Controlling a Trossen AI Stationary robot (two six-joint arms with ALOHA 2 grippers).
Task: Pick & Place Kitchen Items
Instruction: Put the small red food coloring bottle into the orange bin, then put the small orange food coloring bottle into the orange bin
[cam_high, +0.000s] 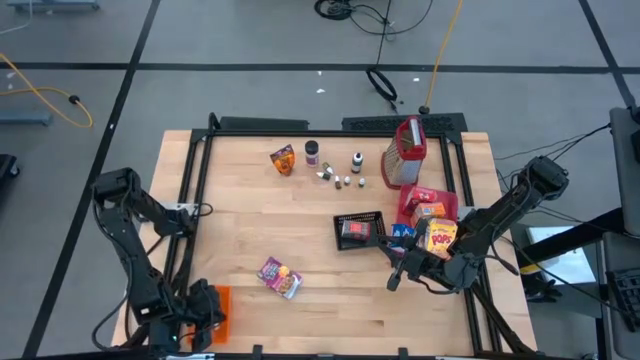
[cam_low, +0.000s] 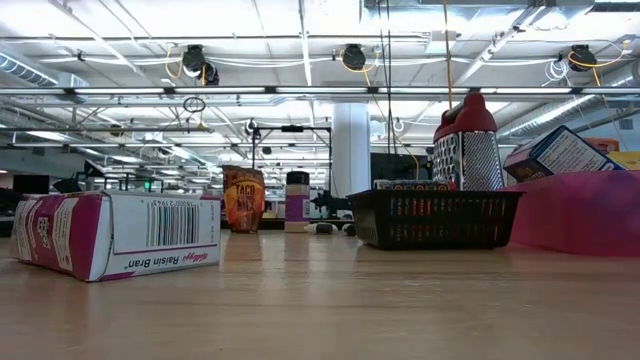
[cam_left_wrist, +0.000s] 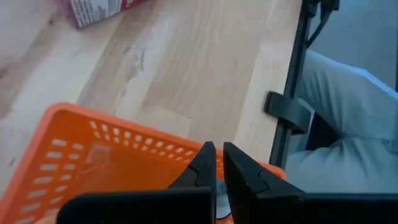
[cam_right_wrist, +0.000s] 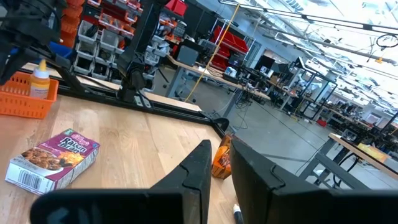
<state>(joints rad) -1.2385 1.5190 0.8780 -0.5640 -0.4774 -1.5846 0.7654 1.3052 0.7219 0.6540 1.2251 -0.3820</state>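
A purple Raisin Bran box (cam_high: 279, 277) lies flat on the wooden table, near the front centre; it also shows in the low view (cam_low: 115, 233) and the right wrist view (cam_right_wrist: 53, 160). My left gripper (cam_left_wrist: 219, 163) is shut and empty just above the orange crate (cam_left_wrist: 93, 162) at the table's front left corner (cam_high: 222, 305). A small bottle (cam_right_wrist: 40, 78) stands in that crate. My right gripper (cam_high: 393, 283) is slightly open and empty (cam_right_wrist: 221, 158), above the table right of the purple box. A yellow Pops box (cam_high: 441, 236) and other boxes lie on the red tray (cam_high: 415, 200).
A black mesh basket (cam_high: 358, 230) stands mid-table beside the red tray. A grater (cam_high: 405, 155) stands at the back right. An orange packet (cam_high: 284, 159), a dark jar (cam_high: 312, 152) and small bottles (cam_high: 357, 160) stand at the back. A black frame (cam_high: 190, 200) edges the table.
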